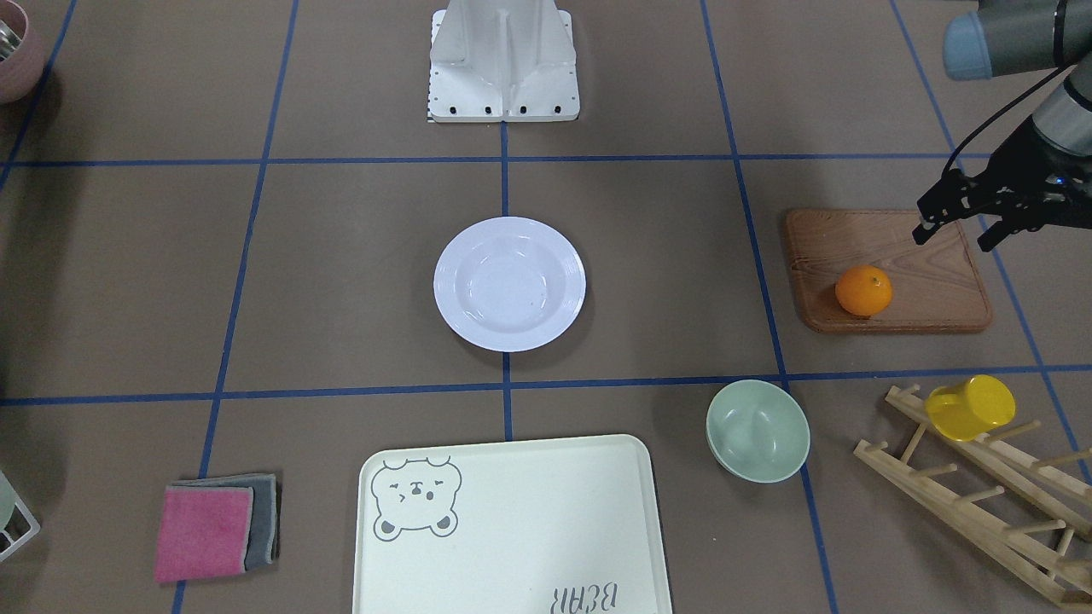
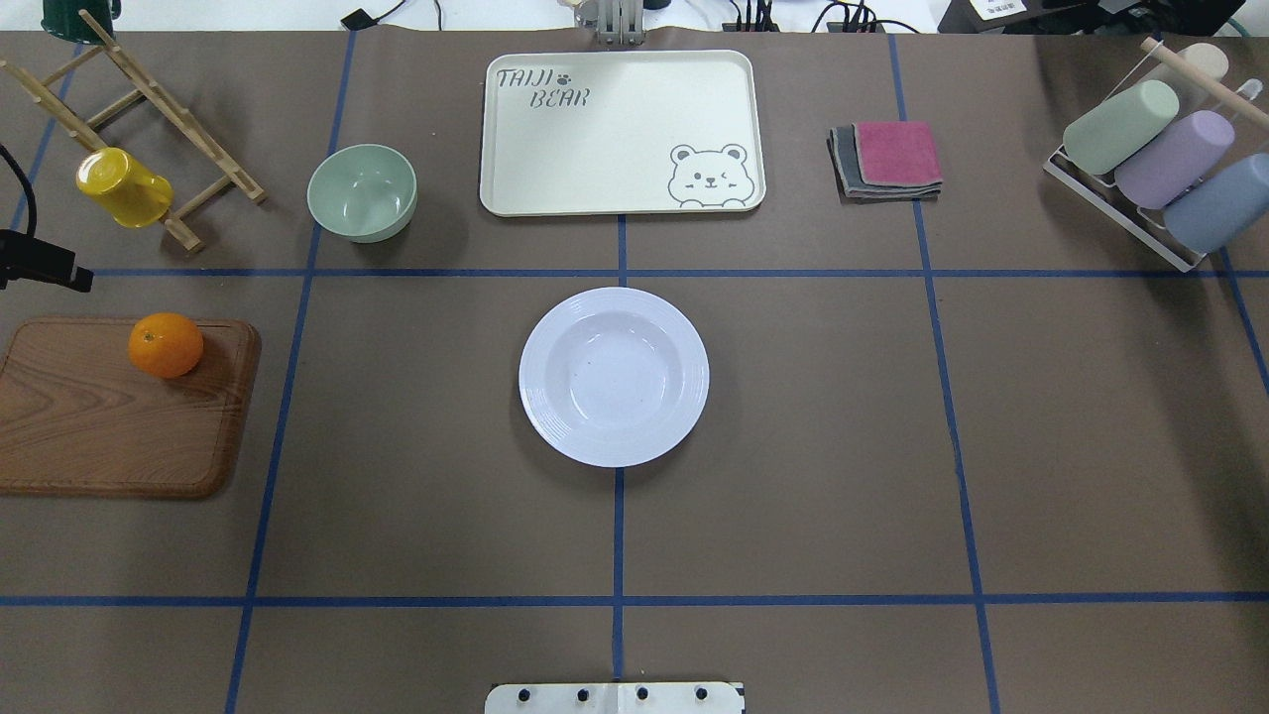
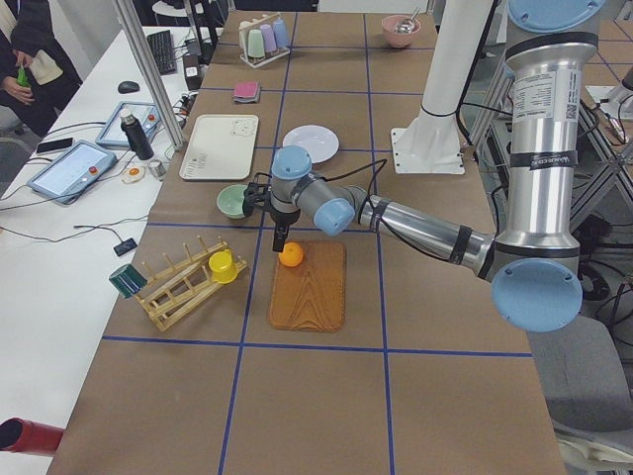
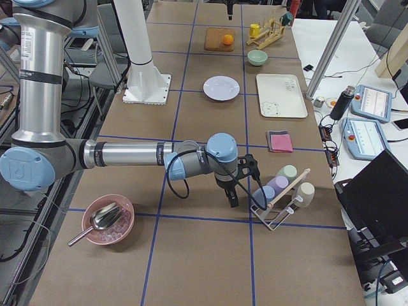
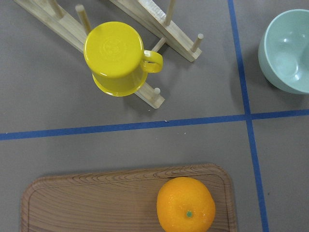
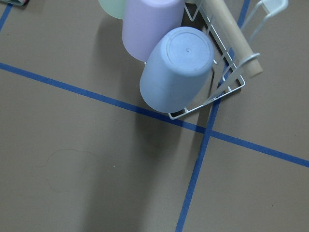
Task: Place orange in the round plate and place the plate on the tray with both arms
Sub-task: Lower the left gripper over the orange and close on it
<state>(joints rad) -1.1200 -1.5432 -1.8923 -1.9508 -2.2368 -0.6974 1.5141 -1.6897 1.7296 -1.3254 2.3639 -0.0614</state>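
The orange (image 1: 863, 290) rests on the near corner of a brown wooden board (image 1: 938, 273), also seen in the left wrist view (image 5: 186, 205). My left gripper (image 1: 955, 239) hovers open above the board's back edge, a little behind and beside the orange, with nothing between its fingers. The white round plate (image 1: 450, 286) sits empty at the table's centre. The cream bear tray (image 1: 529, 512) lies empty on the far side from the base. My right gripper (image 4: 233, 194) shows only in the exterior right view, hovering beside a cup rack; it is open.
A pale-green bowl (image 1: 758, 431) stands between the board and the tray. A yellow cup (image 1: 970, 408) hangs on a wooden rack (image 1: 981, 503). Folded pink and grey cloths (image 1: 213, 529) lie beside the tray. A wire rack of pastel cups (image 2: 1150, 159) and a pink bowl with a spoon (image 4: 108, 220) sit on the right side.
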